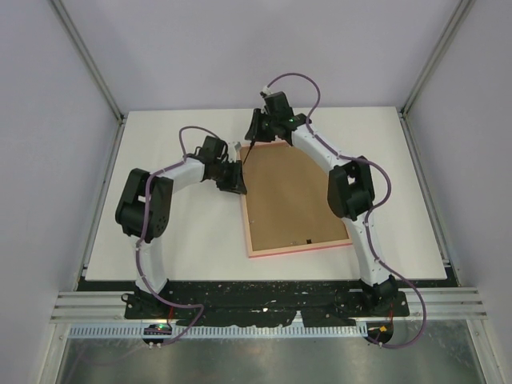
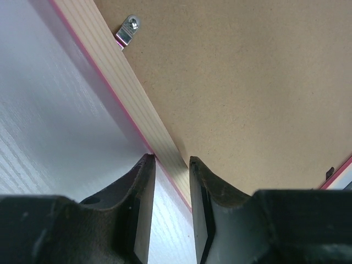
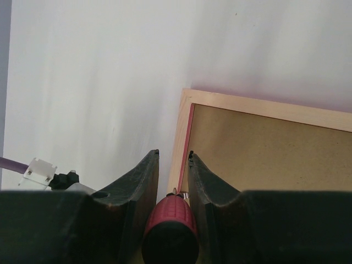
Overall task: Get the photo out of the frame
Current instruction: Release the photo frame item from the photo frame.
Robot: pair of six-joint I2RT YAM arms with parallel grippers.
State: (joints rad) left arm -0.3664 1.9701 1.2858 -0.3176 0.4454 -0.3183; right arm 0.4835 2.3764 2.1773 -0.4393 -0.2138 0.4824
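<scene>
Presently, in my overhead view, the frame [image 1: 296,250] lies back-up on the white counter [image 1: 176,240] in the middle of the picture. Its pink rim runs round the plain brown backing board [image 1: 292,196]. The photo I cannot see from any camera; only the board side faces up. My left jaws sit at the frame's left edge, a little below its upper left corner. On the left wrist camera they stand slightly parted, with the pale wooden rim and its pink outer line running up between the two black fingertips [image 2: 144,176] from the bottom centre. I cannot tell whether the tips touch the rim or merely straddle it. A small metal tab [image 2: 128,27] shows at the upper left of that view, at the line where rim meets board. My right jaws are at the frame's upper left corner in the overhead picture. On the right wrist camera they are closed on a red-handled tool [image 3: 169,228] at the bottom centre, gripped between both fingers. Its small tip points at the pink inner lip just beside the frame's corner, with bare counter filling the left and top of that view.
</scene>
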